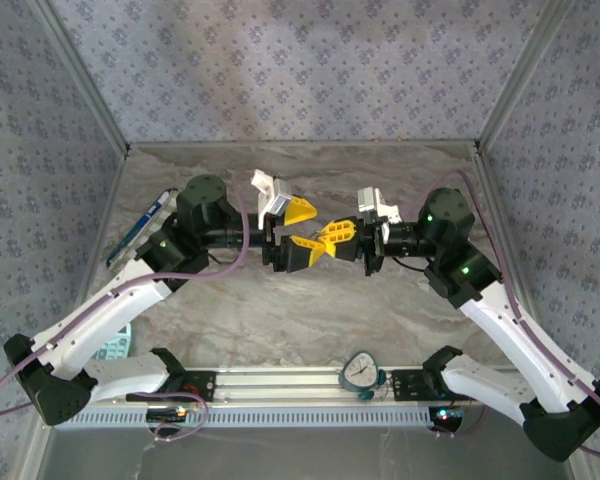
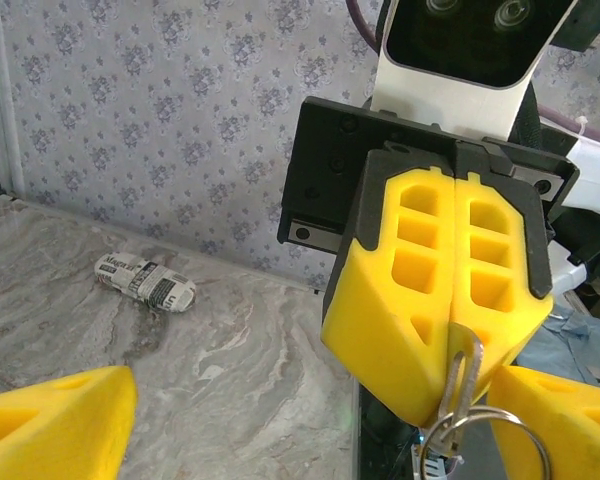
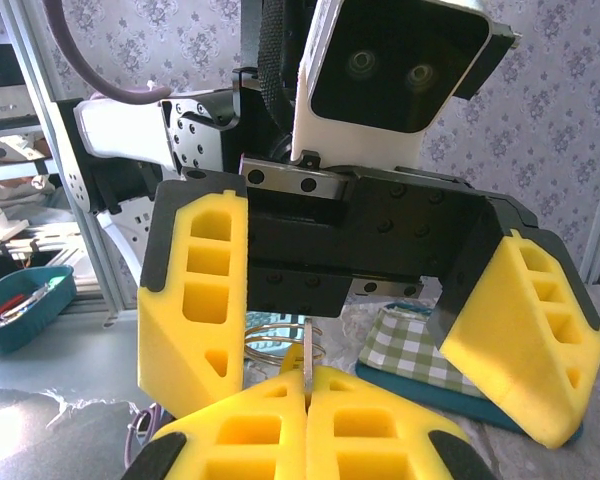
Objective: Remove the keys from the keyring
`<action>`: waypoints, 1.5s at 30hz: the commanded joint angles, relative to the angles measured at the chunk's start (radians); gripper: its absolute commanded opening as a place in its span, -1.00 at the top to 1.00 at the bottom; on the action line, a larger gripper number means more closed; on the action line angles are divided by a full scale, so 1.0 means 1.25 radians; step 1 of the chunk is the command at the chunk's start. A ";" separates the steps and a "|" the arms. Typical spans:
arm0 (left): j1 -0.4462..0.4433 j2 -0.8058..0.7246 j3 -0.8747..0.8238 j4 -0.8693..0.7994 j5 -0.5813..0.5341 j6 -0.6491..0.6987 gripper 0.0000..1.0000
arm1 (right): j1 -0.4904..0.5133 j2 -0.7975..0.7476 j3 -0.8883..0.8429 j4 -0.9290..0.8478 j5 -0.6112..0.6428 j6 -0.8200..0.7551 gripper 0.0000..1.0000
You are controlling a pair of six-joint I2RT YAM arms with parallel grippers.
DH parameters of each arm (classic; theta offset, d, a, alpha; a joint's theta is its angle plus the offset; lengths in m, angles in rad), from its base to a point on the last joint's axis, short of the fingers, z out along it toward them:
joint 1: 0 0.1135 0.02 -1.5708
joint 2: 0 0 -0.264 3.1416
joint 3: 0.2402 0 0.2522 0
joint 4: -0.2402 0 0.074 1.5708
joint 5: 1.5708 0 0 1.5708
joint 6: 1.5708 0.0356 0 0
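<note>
**Key clamped at mid-table, ring hanging below**

I saw the right gripper (image 3: pixel 307 395) with its yellow foam pads pressed together on a thin silvery metal key (image 2: pixel 462 365), which stood in the seam between them. A silvery wire keyring (image 2: pixel 485 440) hung from the key's end, just below the pads. The left gripper (image 1: pixel 305 230) faced it with its jaws wide apart. Its yellow fingers (image 3: pixel 195 290) stood one on each side of the right pads, and I could not tell whether either touched the ring.

Both grippers met above the middle of the grey marbled table (image 1: pixel 280 320), with bare stone before and behind them. Patterned blue-grey walls (image 1: pixel 280 60) closed the far edge and both sides. A blue pen (image 1: pixel 140 228) lay by the left wall and a crumpled printed paper wad (image 2: pixel 145 282) near the right wall. A round white dial timer (image 1: pixel 361 372) sat on the near rail between the arm bases.
</note>
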 commanded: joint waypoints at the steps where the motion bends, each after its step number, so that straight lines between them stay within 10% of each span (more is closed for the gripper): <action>1: 0.019 -0.019 0.011 0.017 -0.048 -0.007 -0.75 | 0.017 -0.013 0.031 -0.014 -0.037 -0.011 1.00; 13: 0.027 -0.012 0.006 0.034 -0.011 -0.023 -0.41 | 0.045 -0.027 0.021 -0.006 -0.096 -0.027 1.00; 25: 0.027 -0.018 -0.001 0.031 -0.001 -0.020 1.00 | 0.041 -0.049 0.010 -0.018 -0.092 -0.049 1.00; 45: 0.041 -0.100 -0.087 0.166 -0.037 -0.102 1.00 | 0.007 -0.137 -0.069 0.025 0.057 -0.105 1.00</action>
